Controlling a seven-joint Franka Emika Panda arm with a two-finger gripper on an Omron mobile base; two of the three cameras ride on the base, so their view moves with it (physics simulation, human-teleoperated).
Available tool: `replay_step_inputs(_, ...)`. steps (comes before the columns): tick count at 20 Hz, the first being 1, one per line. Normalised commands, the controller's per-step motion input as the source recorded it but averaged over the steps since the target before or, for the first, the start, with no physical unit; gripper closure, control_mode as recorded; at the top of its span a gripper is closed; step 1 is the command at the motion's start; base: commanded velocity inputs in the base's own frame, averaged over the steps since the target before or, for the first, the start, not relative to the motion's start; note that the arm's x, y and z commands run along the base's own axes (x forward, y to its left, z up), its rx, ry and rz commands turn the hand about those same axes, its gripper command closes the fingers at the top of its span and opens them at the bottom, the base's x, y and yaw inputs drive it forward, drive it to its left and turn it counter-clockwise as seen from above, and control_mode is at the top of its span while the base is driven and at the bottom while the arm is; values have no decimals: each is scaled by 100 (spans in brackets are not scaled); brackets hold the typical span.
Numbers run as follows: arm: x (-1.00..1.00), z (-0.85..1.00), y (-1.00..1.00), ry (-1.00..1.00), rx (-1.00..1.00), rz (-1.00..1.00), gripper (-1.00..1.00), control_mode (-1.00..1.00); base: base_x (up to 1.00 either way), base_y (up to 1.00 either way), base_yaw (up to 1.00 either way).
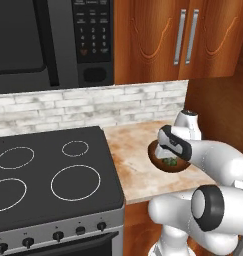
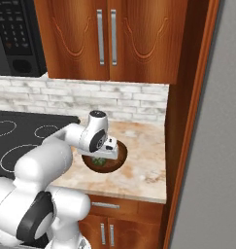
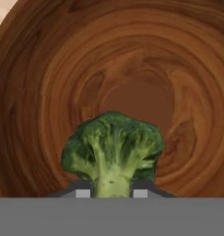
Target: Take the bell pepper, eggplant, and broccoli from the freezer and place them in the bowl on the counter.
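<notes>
My gripper (image 3: 111, 192) is shut on the stalk of the broccoli (image 3: 112, 145), a dark green bumpy clump. It hangs right over the hollow of the brown wooden bowl (image 3: 49, 92). From the base views the hand reaches down into the bowl (image 1: 157, 159) on the beige counter (image 1: 133, 160), and a bit of green broccoli (image 1: 169, 162) shows under the hand. The same bowl (image 2: 120, 156) and the broccoli (image 2: 99, 161) also appear from the right side, with the wrist above them. The bowl's hollow under the broccoli is bare wood. The freezer's grey side (image 2: 216, 146) stands at the right.
A black stove top (image 1: 48, 170) lies left of the counter. A black microwave (image 1: 53, 40) hangs above it. Wooden wall cabinets (image 2: 109, 39) sit over the counter, and a tall wooden panel (image 2: 182, 121) walls off its right end. A brick backsplash (image 1: 93, 102) runs behind.
</notes>
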Motion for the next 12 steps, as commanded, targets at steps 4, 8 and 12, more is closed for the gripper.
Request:
replay_step_inputs(4,0,-3,0,0,0,0,-100,-100,0,0,0)
replay_step_inputs(8,0,0,0,0,0,0,-100,-100,0,0,0)
replay_step_inputs(12,-5,18,-1,-15,0,-1,-100,-100,0,0,0)
